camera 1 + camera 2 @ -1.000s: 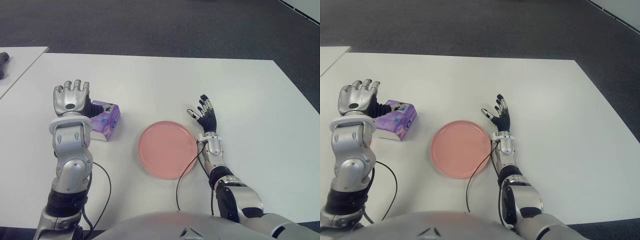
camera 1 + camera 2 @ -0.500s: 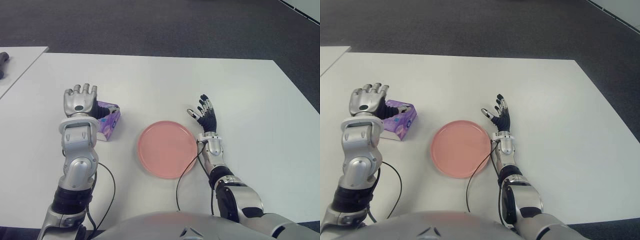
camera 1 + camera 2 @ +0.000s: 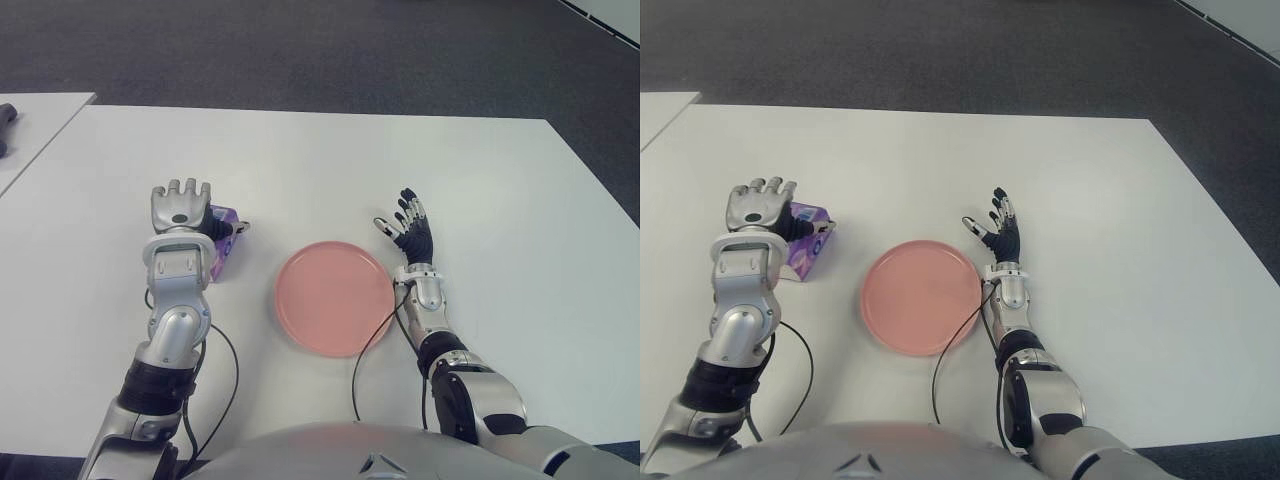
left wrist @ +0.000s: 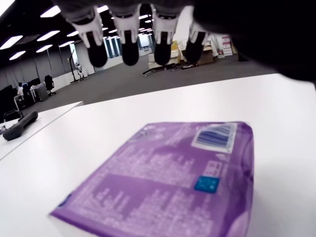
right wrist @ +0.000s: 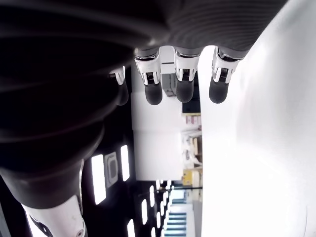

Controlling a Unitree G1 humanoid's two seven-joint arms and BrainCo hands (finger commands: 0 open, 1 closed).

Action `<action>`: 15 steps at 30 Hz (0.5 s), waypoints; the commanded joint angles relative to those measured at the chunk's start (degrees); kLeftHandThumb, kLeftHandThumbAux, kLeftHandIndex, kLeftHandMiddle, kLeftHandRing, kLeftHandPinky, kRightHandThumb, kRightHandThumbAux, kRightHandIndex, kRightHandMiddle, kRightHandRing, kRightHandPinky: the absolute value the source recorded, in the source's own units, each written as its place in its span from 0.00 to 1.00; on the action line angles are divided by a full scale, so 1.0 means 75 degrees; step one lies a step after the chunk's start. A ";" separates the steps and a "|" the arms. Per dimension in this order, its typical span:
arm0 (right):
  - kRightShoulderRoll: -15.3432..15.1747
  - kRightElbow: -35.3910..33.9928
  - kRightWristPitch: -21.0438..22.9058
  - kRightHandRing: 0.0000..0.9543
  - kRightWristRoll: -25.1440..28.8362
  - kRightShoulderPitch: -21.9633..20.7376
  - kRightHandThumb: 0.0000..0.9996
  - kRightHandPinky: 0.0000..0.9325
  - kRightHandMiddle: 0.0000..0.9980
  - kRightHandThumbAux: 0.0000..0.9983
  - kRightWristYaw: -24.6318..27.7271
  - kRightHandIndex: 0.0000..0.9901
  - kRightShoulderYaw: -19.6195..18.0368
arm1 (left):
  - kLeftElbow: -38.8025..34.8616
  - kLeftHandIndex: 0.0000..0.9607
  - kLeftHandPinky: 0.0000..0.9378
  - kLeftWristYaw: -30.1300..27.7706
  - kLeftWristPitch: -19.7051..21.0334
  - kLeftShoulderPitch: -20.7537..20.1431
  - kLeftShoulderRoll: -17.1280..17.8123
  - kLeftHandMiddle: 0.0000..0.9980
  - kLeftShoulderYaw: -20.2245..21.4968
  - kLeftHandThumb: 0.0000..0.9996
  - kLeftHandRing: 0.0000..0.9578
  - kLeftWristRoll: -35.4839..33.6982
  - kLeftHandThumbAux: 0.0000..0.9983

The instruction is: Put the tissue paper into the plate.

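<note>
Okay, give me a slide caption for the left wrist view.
The left hand hovers open above the purple tissue pack lying on the white table, fingers not yet touching it.

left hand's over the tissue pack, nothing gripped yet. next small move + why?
Probably lower the left hand and close its fingers around the tissue pack. The wrist view shows them spread above the purple pack, not touching it, and it lies flat on the table, left of the pink plate. The right hand shows right of the plate.

An open-plan office: white table [image 3: 330,160] on dark grey carpet [image 3: 300,50], with rows of ceiling light panels [image 4: 29,39] and office chairs [image 4: 49,81] beyond the table.
</note>
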 commanded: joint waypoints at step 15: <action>0.0051 0.0232 0.0115 0.00 0.0072 0.0487 0.08 0.02 0.00 0.78 0.0032 0.01 -0.0069 | 0.1053 0.00 0.00 0.0059 0.0468 -0.0250 -0.0049 0.00 -0.0587 0.00 0.00 0.0556 0.19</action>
